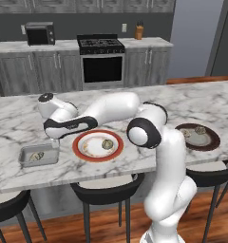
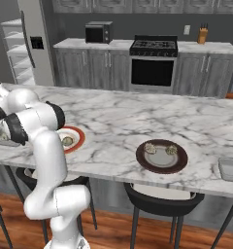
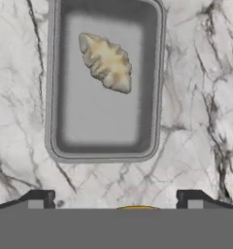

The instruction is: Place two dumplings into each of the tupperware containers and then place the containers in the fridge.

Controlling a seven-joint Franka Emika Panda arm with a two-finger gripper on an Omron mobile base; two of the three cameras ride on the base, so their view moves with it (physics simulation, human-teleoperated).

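Gripper [image 3: 116, 197] spread wide and holding nothing; I see it hanging over the left tray [image 3: 55, 146] on the tabletop [image 1: 21, 128]. One dumpling [image 3: 107, 62] lies inside. Another sits on the red plate [image 1: 82, 152], two on the brown plate [image 2: 179, 163]. Second tray [image 2: 230, 170] far right; fridge [image 2: 36, 29] behind.

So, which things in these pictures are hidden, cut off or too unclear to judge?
- Left base view: the fingers are hidden behind the arm's own wrist, above the container with one dumpling.
- Right base view: the second container is cut by the right edge, so its contents cannot be told.
- Right base view: the arm covers part of the red-rimmed plate.
- Hand view: the top edge cuts the container's far rim.
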